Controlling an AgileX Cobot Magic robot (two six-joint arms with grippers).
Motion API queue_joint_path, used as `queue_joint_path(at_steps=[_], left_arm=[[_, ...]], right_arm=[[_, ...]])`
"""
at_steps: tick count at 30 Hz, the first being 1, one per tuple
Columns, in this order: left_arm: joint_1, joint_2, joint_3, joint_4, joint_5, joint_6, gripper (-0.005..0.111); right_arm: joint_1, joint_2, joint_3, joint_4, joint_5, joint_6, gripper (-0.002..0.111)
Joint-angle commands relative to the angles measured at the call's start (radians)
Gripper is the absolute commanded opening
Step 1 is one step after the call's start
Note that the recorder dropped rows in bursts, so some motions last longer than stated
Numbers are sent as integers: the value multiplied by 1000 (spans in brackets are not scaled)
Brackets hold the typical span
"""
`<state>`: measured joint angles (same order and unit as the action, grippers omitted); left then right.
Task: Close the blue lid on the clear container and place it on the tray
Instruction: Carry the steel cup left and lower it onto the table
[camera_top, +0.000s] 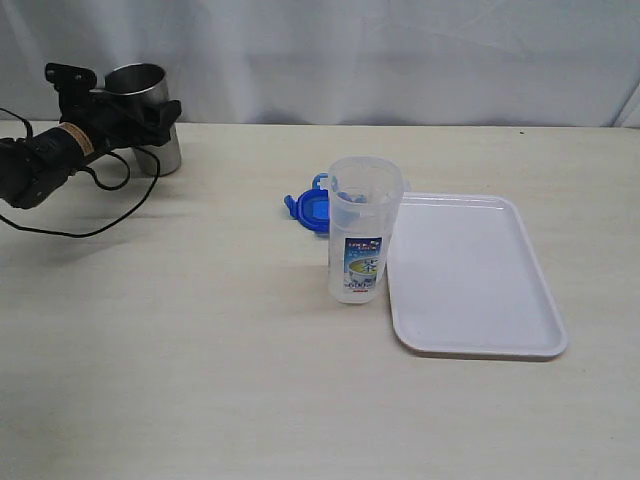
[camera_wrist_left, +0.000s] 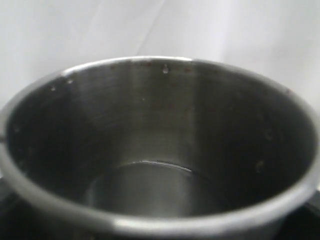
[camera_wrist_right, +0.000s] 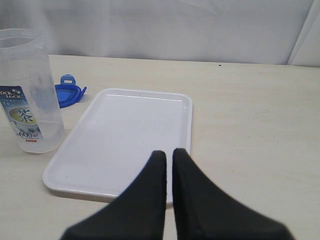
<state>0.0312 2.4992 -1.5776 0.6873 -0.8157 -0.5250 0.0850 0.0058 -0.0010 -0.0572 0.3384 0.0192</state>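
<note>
Clear container stands upright on the table, top open, printed label facing the exterior camera.

Far left: left gripper at the steel cup, jaws spread wide with the cup between them. Can't tell if they press on it. Left wrist view looks straight into the cup's bare metal inside.

Centre: blue lid lies flat on the table just behind-left of the container and is partly hidden by it. Contact between them can't be judged.

Right of the container: tray, white, flat on the table. The container sits just beside its left rim, not on it.

Right gripper shows in its wrist view only: jaws closed together, holding nothing, tips aimed at the tray.
</note>
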Motion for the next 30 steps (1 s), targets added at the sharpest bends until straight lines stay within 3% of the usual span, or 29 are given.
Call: queue_joint_path(at_steps=[1, 3, 7, 27, 29, 30], left_arm=[[-8, -21, -12, 18, -51, -29, 46], [-8, -24, -12, 18, -51, -29, 56], [-8, -28, -12, 20, -53, -25, 61], [-8, -37, -12, 82, -17, 0, 61], [-8, -40, -12, 85, -17, -3, 69], [-8, -42, -12, 85, -24, -3, 78]], right_arm=[[-3, -6, 1, -10, -1, 3, 5], [-3, -6, 1, -10, -1, 3, 5], [-3, -6, 1, -10, -1, 3, 5], [-3, -6, 1, -10, -1, 3, 5], [-3, -6, 1, -10, -1, 3, 5], [-3, -6, 1, -10, -1, 3, 5]])
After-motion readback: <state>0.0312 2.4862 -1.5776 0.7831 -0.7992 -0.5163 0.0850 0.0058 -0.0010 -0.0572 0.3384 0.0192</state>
